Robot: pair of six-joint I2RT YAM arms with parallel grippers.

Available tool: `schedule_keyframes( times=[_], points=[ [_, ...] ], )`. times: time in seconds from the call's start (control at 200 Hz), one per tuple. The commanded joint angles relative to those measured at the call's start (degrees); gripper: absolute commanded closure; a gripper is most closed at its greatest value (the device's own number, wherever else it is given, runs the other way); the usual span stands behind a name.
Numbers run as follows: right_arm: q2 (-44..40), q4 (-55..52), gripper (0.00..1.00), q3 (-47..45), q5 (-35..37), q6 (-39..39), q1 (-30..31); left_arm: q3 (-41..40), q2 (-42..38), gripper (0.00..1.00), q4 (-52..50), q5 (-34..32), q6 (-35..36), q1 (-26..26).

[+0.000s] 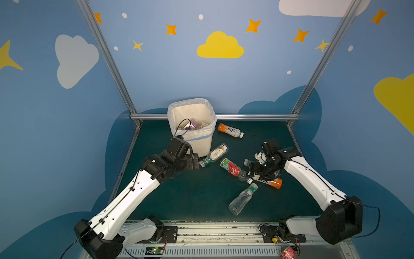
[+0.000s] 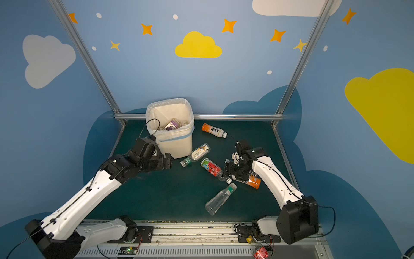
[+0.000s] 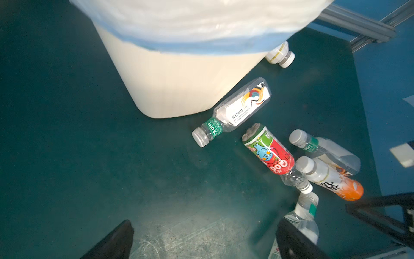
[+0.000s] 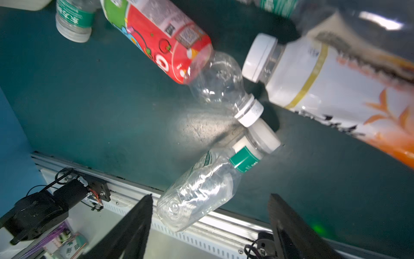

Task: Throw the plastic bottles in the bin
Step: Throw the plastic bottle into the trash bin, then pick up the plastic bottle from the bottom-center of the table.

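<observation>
The cream bin [image 1: 199, 145] with its bag liner stands at the back left of the green mat and holds a purple-labelled carton [image 1: 191, 125]. Several plastic bottles lie on the mat: an orange one [image 1: 230, 130] beside the bin, a white-labelled clear one [image 1: 215, 154], a red-labelled one [image 1: 231, 169], an orange-based one [image 1: 272, 182] and a crumpled clear one [image 1: 243, 199]. My left gripper [image 1: 196, 161] is open by the bin's foot, with bare mat between its fingers [image 3: 116, 242]. My right gripper [image 1: 251, 172] hovers open over the red and orange-based bottles, touching none.
Aluminium frame rails [image 1: 257, 116] and blue walls close the mat at the back and sides. A metal rail [image 1: 224, 231] with the arm bases runs along the front. A red-labelled item [image 1: 287, 252] lies below it. Another clear bottle [image 3: 331, 152] lies under my right arm.
</observation>
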Motion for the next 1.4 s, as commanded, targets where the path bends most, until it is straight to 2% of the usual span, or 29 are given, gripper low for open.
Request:
schedule_keyframes(
  times=[0.0,0.285,0.536,0.921,1.021,1.397],
  points=[
    [-4.4,-0.3,0.18,-4.3,-2.2,4.7,0.5,-4.2,-2.3,0.00,6.5,-2.6,-5.0,-0.5],
    [-8.7,-0.4,0.18,-12.3,-6.3,10.4,4.4,-3.8,1.2,0.00,5.6,-1.2,-1.7,-0.6],
    [-8.2,4.5,0.16,-16.2,-9.0,14.6,5.5,-4.7,2.9,0.00,9.0,1.3,-2.9,-0.6],
    [-5.6,10.4,0.15,-20.2,-8.6,18.7,5.5,-6.0,2.6,0.00,7.8,1.1,-2.3,-0.7],
    [-4.7,12.0,0.12,-20.2,-8.0,19.9,5.5,-6.4,2.5,0.00,7.9,1.4,-2.4,-0.6],
    [0.3,14.5,0.10,-19.5,-6.4,19.3,5.6,-6.1,2.0,0.00,6.3,0.4,-0.5,-0.6]
  ],
)
